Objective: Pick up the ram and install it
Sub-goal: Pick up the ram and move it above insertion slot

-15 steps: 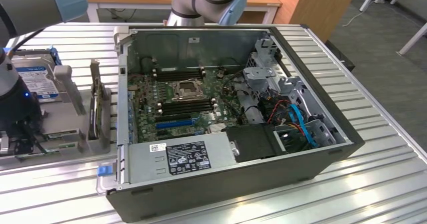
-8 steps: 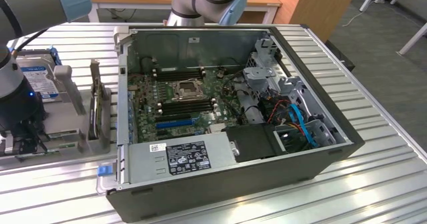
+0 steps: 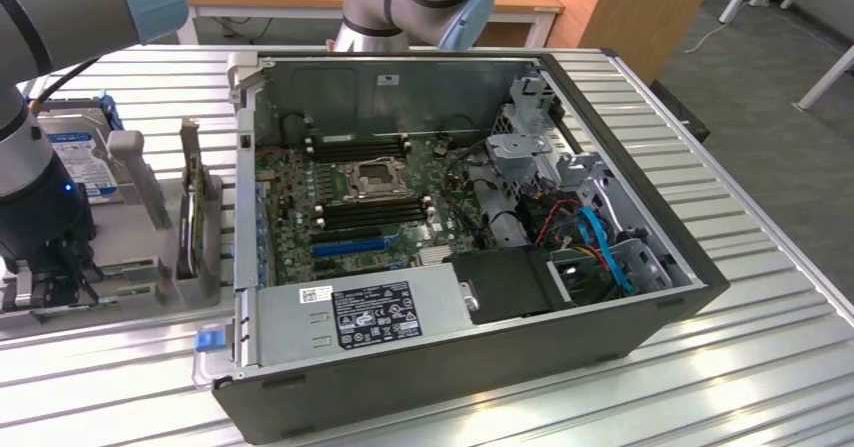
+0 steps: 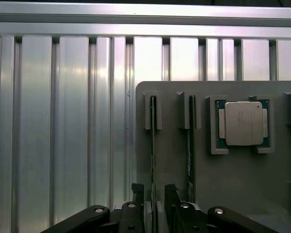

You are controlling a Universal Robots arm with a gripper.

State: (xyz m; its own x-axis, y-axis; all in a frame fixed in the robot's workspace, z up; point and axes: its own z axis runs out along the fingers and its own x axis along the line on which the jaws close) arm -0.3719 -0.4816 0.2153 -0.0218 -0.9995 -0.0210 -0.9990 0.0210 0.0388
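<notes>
Ram [image 4: 153, 145]: on edge in a grey holder [image 4: 233, 184] slot, long axis in line with the finger gap. End effector [image 4: 154, 188]: spread, apparently straddling it near its middle.

thin ram [image 4: 153, 145], on edge, in grey holder [image 4: 233, 179]

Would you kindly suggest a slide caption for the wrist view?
Open fingers straddle the ram standing in the grey holder, processor alongside.
</notes>
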